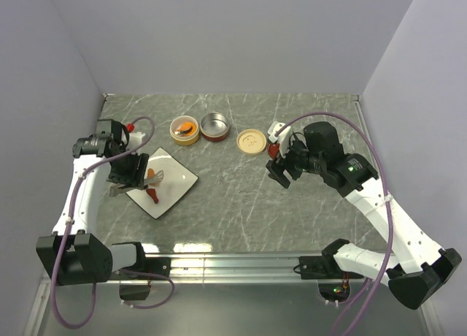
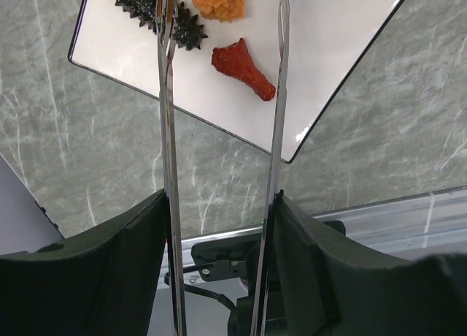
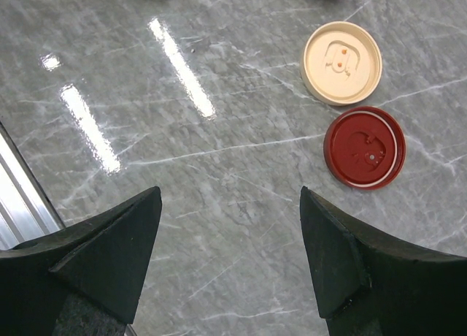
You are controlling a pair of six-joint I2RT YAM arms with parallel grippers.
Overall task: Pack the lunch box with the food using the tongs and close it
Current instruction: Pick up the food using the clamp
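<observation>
- Left gripper (image 2: 220, 197) — your jaws are clamped on the tongs (image 2: 277, 95), one thin arm against the inside of each finger; the arms reach out over the white plate (image 2: 343, 44).
- Food on the plate: dark brown oblong (image 2: 186, 31) under the left tong arm; orange lump (image 2: 217, 0) and red wedge (image 2: 244, 69) between the two arms. You cannot tell whether the tips touch anything.
- Cream tub (image 1: 184, 141) — uncovered, an orange piece inside, at the back of the worktop (image 3: 219, 131); dark red tub (image 1: 214, 138) touching it on the right, steel inside.
- Cream lid (image 3: 342, 62) and red lid (image 3: 364, 147): flat on the worktop, just beside each other.
- Right gripper (image 3: 230, 193) — your jaws stand wide apart, holding nothing, above bare worktop near the lids.
</observation>
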